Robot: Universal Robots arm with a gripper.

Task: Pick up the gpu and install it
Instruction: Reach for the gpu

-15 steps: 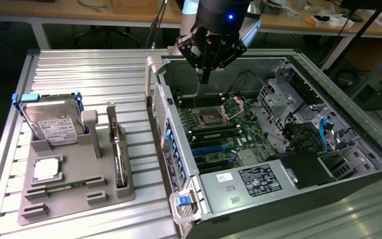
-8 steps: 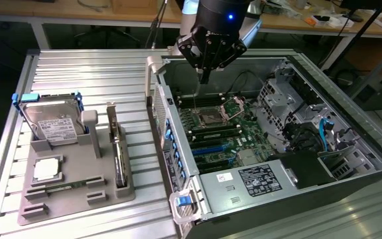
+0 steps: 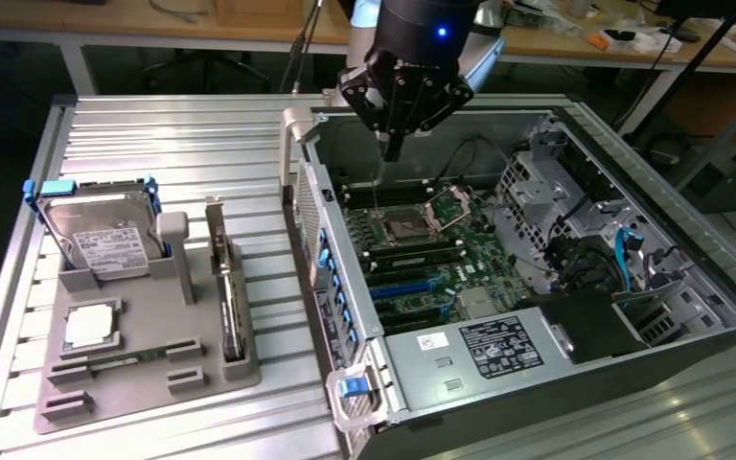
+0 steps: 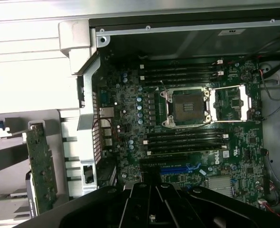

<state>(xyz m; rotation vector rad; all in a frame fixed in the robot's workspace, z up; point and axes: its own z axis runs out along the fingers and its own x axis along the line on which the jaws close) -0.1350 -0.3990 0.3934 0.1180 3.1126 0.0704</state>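
Your gripper [image 3: 394, 149] hangs over the open computer case [image 3: 675, 213], jaws closed and empty. The gpu [image 3: 227, 307] stands edgewise in the grey holder [image 3: 126, 376] on the bench [image 3: 176, 144]. The motherboard [image 4: 126, 133] logo [image 4: 219, 158] probably reads "DELL".

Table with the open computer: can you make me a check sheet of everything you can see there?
Surface: ribbed metal table, carrying a grey holder and an open computer case.
Job's things: gpu stands on edge in the grey holder, untouched; the motherboard lies bare inside the case.
Clutter: hard drive and a square silver chip in the holder.
Gripper: gripper shut, holding nothing, above the open case.
Cables: blue cables inside the case, on the exterior view's right.
Surroundings: workbenches with odds and ends behind the table.
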